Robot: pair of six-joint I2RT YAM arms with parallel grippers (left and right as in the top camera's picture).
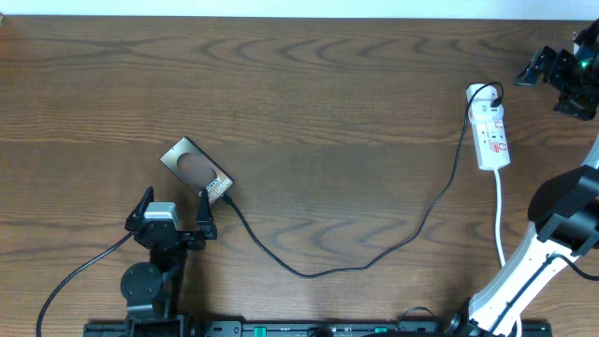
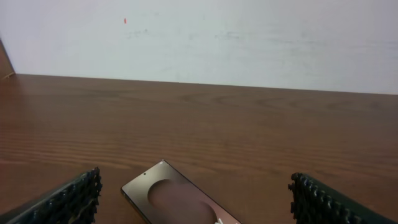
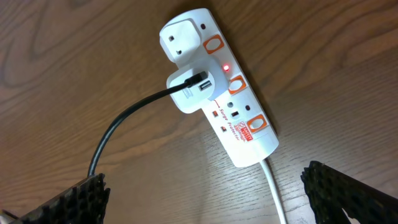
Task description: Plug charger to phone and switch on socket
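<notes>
The left wrist view's bottom edge cuts off the near end of the phone (image 2: 171, 199).

The table (image 1: 309, 84) under me is warm brown wood with darker wavy grain. The phone (image 1: 197, 171) is glossy brown-black, with white lettering at its five o'clock end. The socket (image 3: 224, 87) is white with orange-red rings and one glowing red dot. The charger's cable is black. My finger pads (image 2: 68, 199) are black and studded.

Looks like a robotics lab: a plain wood-grain surface (image 1: 309, 94), a bare white wall (image 2: 249, 37), a left arm (image 1: 154, 239) and a right arm (image 1: 562, 211) set along one edge.
</notes>
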